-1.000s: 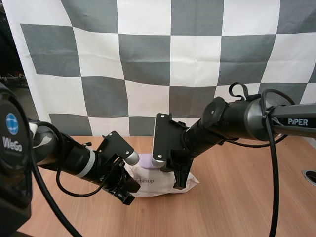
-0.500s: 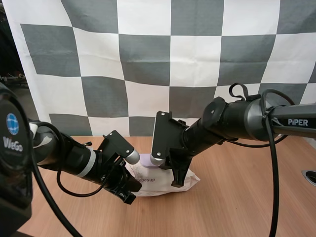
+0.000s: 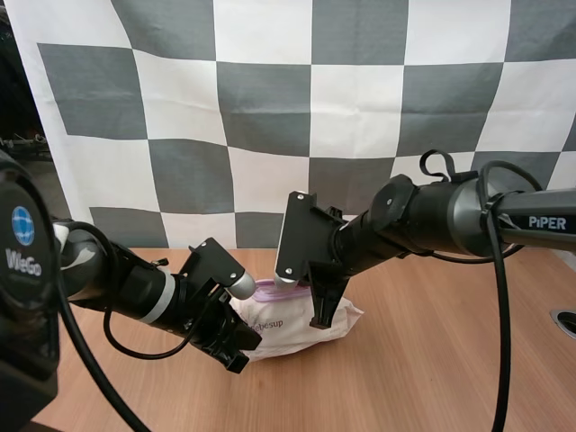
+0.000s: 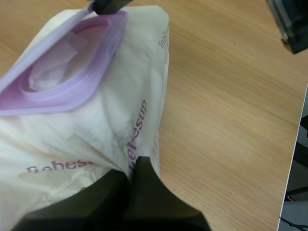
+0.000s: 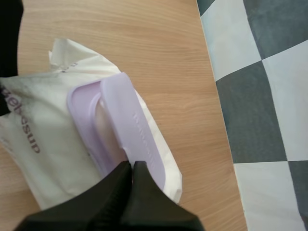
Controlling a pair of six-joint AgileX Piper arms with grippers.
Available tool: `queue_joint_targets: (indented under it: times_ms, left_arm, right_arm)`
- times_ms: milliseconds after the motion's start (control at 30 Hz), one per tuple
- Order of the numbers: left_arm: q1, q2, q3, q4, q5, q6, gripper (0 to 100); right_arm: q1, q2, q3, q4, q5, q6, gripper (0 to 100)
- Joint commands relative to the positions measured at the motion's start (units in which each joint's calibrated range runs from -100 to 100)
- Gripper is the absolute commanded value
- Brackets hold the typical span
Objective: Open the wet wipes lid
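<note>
Since a second ago the right fingers [image 5: 137, 175] have risen a little and drawn back away from the camera, and the lid [image 5: 127, 125] has come up with them. In the high view it now shows as a thin lavender edge lifted clear of the pack [image 3: 288, 328], where before it lay flat.

Nearest: the left fingers [image 4: 137, 168] are clenched on the pack's near end. The film puckers into creases at their tips, which looks like a firm anchor. They have barely shifted.

Pack: lies on the tabletop [image 3: 432, 360] between the two arms, its near-left end pinned.

Opening: the lavender rim [image 4: 72, 91] is exposed, with white wipes [image 4: 48, 72] visible inside.

Beyond: the right fingers are clamped on the free edge of the lid, holding it tilted up on its hinge at the far side of the rim.

Judgement: the seal is broken and the lid is roughly partway open, not yet folded back. What remains is likely to swing it further over. The risk is the light pack lifting with the lid if the left hold slips.
</note>
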Motion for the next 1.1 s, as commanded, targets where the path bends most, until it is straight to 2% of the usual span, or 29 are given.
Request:
queue_joint_targets:
  times_ms: [0, 100, 333, 600, 833, 1067]
  left_arm:
    - [0.00, -0.1, 0.0, 0.1, 1.1, 0.0, 0]
    - [0.00, -0.1, 0.0, 0.1, 1.5, 0.0, 0]
    - [0.00, -0.1, 0.0, 0.1, 2.7, 0.0, 0]
    - [0.00, -0.1, 0.0, 0.3, 2.6, 0.0, 0]
    - [0.00, -0.1, 0.0, 0.4, 2.4, 0.1, 0]
    - [0.00, -0.1, 0.0, 0.6, 2.3, 0.1, 0]
  right_arm:
    - [0.0, 0.1, 0.0, 0.5, -2.3, 0.0, 0]
    - [0.0, 0.1, 0.0, 0.8, -3.9, 0.0, 0]
    - [0.0, 0.5, 0.0, 10.1, -10.3, -4.2, 0]
    - [0.0, 8.8, -0.2, 15.7, -20.7, -4.2, 0]
    - [0.0, 16.2, -5.2, 17.1, -20.9, -4.2, 0]
    - [0.0, 17.2, -6.4, 17.4, -20.8, -4.2, 0]
